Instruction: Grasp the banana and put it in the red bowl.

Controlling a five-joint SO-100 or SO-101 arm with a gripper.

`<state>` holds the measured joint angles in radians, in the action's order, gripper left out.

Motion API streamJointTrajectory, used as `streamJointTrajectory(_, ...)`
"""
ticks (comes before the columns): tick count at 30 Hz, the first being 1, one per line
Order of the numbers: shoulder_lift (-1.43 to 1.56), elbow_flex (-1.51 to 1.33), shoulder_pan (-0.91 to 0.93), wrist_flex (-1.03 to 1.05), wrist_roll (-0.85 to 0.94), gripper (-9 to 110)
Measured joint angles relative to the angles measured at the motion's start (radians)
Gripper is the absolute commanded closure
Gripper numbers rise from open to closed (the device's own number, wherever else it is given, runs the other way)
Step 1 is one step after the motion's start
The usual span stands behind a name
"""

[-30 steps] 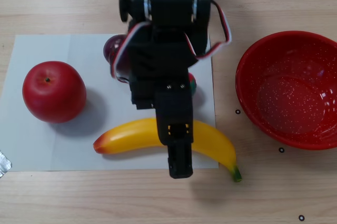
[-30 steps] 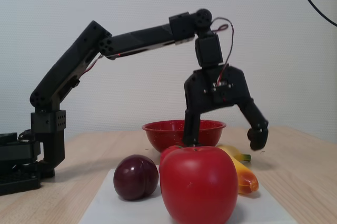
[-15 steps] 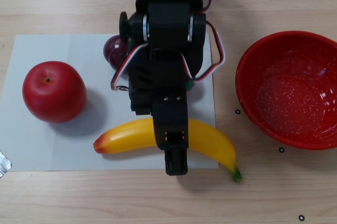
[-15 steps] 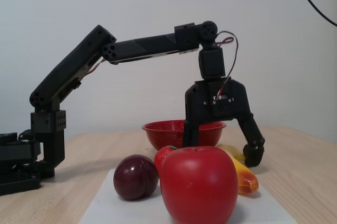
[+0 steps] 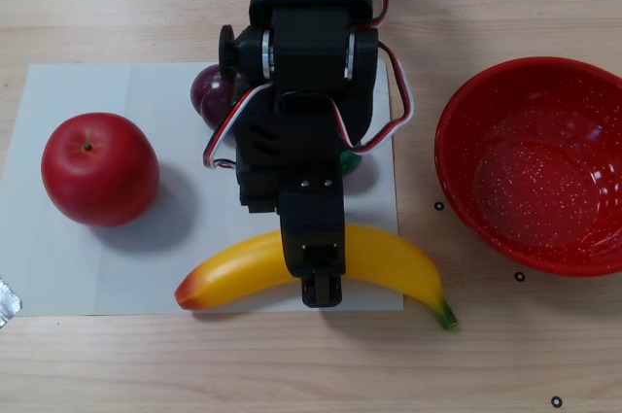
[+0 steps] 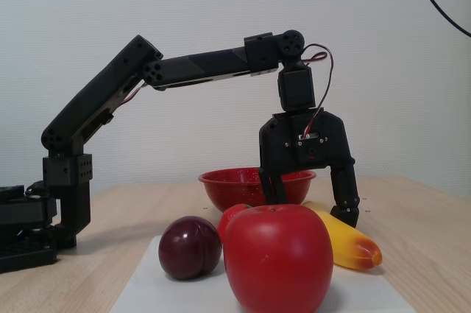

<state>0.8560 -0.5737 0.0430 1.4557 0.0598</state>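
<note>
Fingers of black two-finger gripper (image 6: 313,213) narrowed since earlier frame, now clamped across long glossy yellow plastic banana (image 5: 389,262) on white paper sheet (image 5: 97,267); banana shifted slightly. Arm reaches forward, wrist pointing straight down.

- From above, the arm hides the middle of your banana (image 5: 389,262) and most of the plum (image 5: 206,92).
- The red bowl (image 5: 530,165) runs off the right edge there.
- In the fixed view, the apple (image 6: 277,256) hides one of the fingers (image 6: 348,206), so you can't tell if they touch the banana.
</note>
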Motion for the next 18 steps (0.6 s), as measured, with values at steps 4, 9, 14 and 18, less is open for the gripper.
streamJointTrajectory(4,-0.002,0.011,0.0,0.061,0.023,101)
streamJointTrajectory(9,-0.002,0.011,0.0,0.133,0.035,101)
streamJointTrajectory(14,0.029,-0.026,0.0,0.15,0.034,101)
streamJointTrajectory(18,0.158,-0.175,0.0,0.14,0.029,101)
